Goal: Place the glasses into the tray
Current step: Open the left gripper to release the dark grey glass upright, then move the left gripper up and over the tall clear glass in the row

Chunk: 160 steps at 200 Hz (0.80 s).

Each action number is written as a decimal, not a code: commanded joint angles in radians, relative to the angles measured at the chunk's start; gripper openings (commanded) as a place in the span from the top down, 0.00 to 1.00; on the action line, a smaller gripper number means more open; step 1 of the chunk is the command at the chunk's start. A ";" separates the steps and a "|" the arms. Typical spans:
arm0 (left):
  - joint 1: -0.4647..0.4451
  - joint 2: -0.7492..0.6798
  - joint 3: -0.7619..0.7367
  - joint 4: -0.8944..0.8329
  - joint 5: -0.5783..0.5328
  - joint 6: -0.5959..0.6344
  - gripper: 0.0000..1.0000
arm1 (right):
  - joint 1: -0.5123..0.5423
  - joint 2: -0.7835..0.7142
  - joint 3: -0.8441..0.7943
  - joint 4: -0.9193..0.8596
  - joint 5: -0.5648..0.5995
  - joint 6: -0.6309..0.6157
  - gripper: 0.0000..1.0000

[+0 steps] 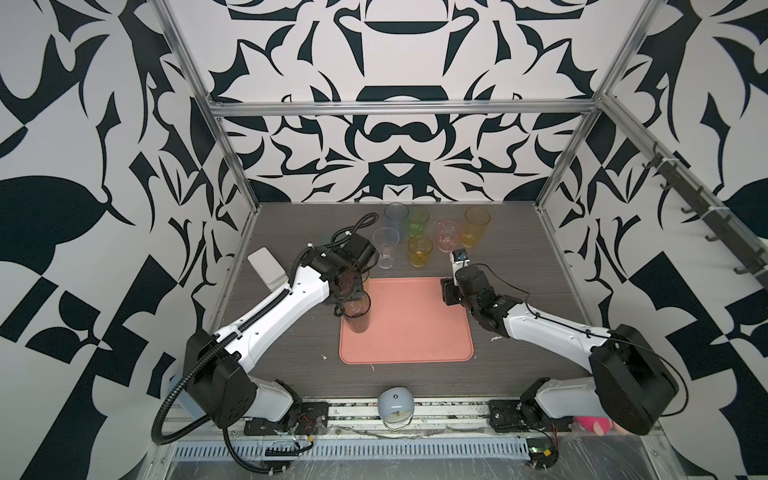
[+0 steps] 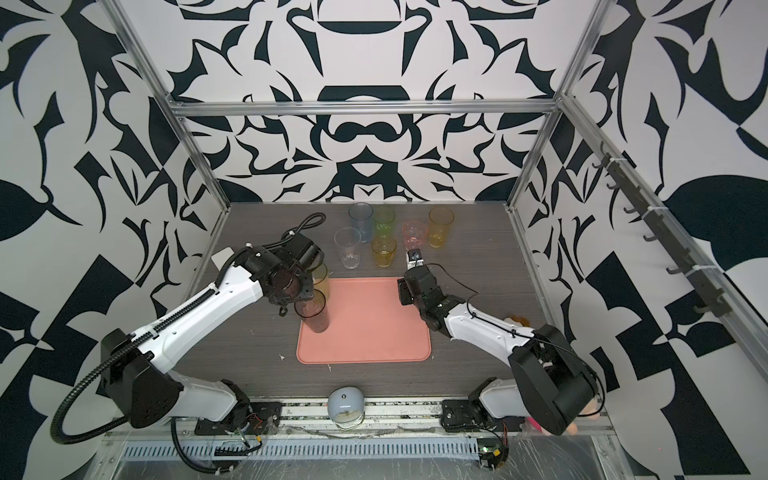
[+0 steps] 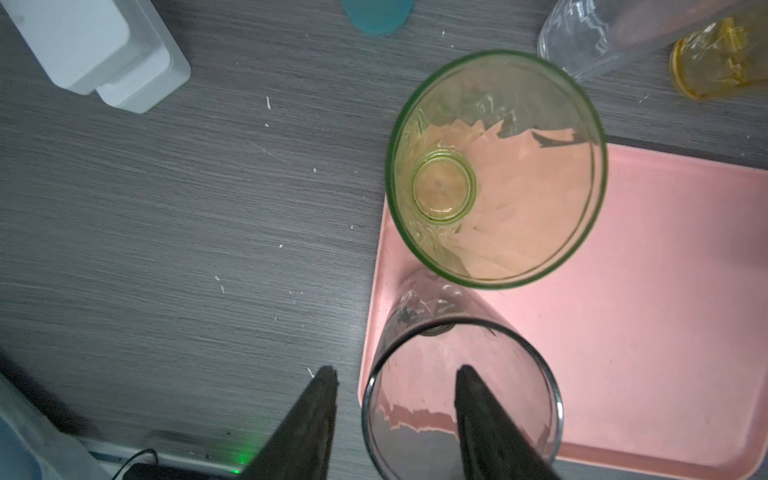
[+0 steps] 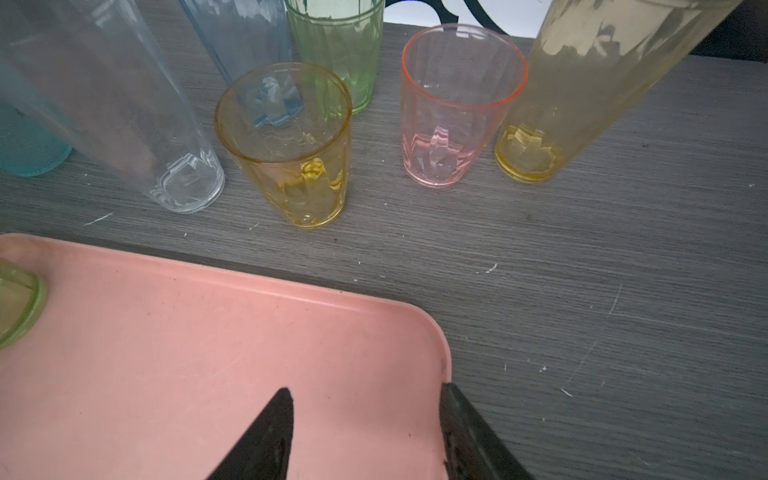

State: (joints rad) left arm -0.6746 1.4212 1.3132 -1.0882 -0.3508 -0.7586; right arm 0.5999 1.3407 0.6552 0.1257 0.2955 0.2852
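Note:
The salmon-pink tray (image 1: 415, 328) lies mid-table. A tall smoky grey glass (image 3: 415, 345) stands upright at its left edge. My left gripper (image 3: 395, 374) is open above it, one finger inside the rim and one outside, neither touching the wall. Just behind, a tall yellow-green glass (image 3: 498, 166) stands in the tray's far left corner. My right gripper (image 4: 365, 392) hangs open and empty over the far right corner. Behind the tray on the table stand clear (image 1: 385, 247), blue (image 1: 395, 220), green (image 1: 417, 222), short yellow (image 1: 420, 250), pink (image 1: 449, 236) and tall yellow (image 1: 476, 227) glasses.
A teal glass (image 3: 376, 16) stands behind the left arm, mostly hidden in both top views. A pale lidded box (image 1: 266, 266) sits at the table's left edge. A blue-grey dome gadget (image 1: 395, 405) rests at the front edge. Metal frame posts bound the back corners.

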 commanded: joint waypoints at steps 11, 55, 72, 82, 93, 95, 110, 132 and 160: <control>-0.002 -0.006 0.082 -0.067 -0.066 0.016 0.43 | 0.002 -0.034 -0.009 0.061 0.004 -0.008 0.40; -0.001 0.026 0.215 -0.107 -0.128 0.031 0.36 | 0.002 0.000 0.011 0.061 -0.001 -0.023 0.40; 0.002 0.040 0.272 -0.116 -0.149 0.046 0.35 | 0.002 -0.007 0.008 0.064 0.008 -0.026 0.40; 0.005 0.052 0.308 -0.122 -0.160 0.058 0.34 | 0.002 -0.013 0.003 0.067 0.010 -0.025 0.40; 0.009 0.069 0.352 -0.135 -0.174 0.071 0.33 | 0.001 -0.021 -0.003 0.072 0.008 -0.025 0.40; 0.010 0.072 0.360 -0.137 -0.176 0.073 0.33 | 0.001 -0.021 -0.004 0.073 0.008 -0.024 0.40; 0.018 0.101 0.424 -0.154 -0.186 0.088 0.33 | 0.002 -0.023 -0.006 0.080 0.010 -0.025 0.40; 0.028 0.136 0.494 -0.149 -0.192 0.115 0.33 | 0.003 -0.025 -0.003 0.079 0.004 -0.023 0.40; 0.057 0.187 0.553 -0.123 -0.153 0.136 0.32 | 0.002 -0.029 -0.014 0.089 0.016 -0.025 0.40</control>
State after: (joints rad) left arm -0.6437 1.5642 1.8145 -1.1843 -0.5114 -0.6518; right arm 0.5999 1.3384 0.6521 0.1665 0.2951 0.2665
